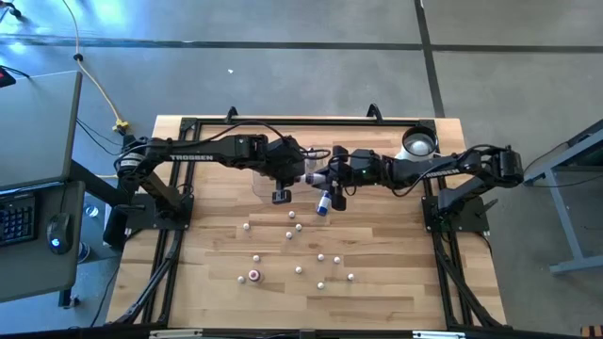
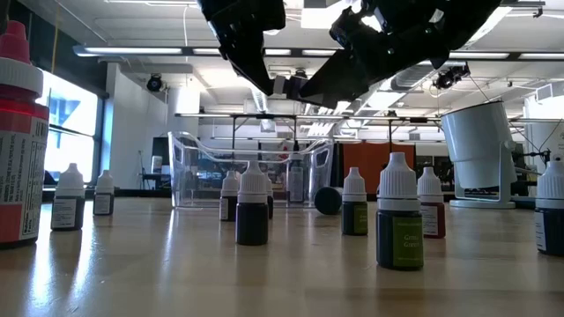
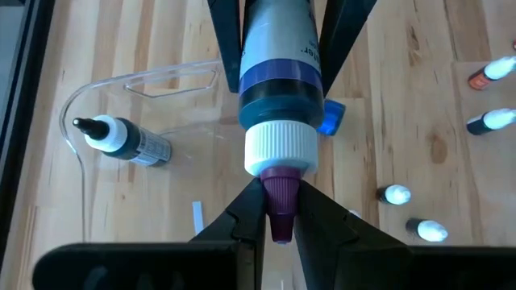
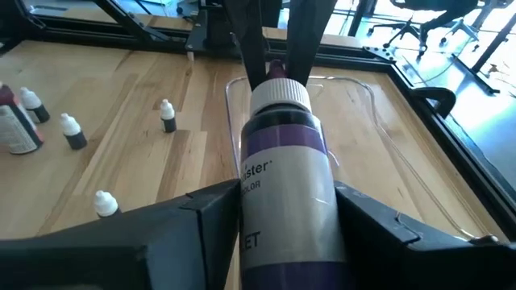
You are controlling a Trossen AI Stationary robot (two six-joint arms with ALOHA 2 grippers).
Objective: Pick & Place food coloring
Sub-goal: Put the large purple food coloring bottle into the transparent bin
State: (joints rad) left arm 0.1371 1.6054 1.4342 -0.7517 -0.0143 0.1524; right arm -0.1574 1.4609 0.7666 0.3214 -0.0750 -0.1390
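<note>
A violet food coloring bottle [image 3: 278,72] with a white collar and purple tip hangs in the air above the table, between both grippers. My left gripper [image 3: 280,205] is shut on its tip. My right gripper [image 4: 286,209] is closing on its body. Several tiny white-capped bottles [image 1: 299,270] stand upright on the wood nearer the table's front; one is red [image 1: 253,276]. A black-tipped bottle [image 3: 121,138] stands upright in the clear tray [image 3: 81,161]. A blue bottle [image 3: 330,117] lies on the table under the held one. My left gripper pinches the bottle's purple tip [image 3: 280,189] between its two fingertips, just beyond the white collar. The fingers lie along the bottle's axis and meet it end-on. My right gripper is closing on the bottle's labelled body [image 4: 282,185] between its two fingers, which lie along the bottle. The bottle is lifted clear and its capped end points away from this gripper, toward the left one.
The clear tray [image 2: 251,167] sits mid-table toward the far edge, below the grippers. A white cup-like object [image 1: 417,143] stands at the far right corner. Standing bottles [image 2: 398,211] dot the near half of the table. Black frame rails [image 1: 170,254] run along both sides.
</note>
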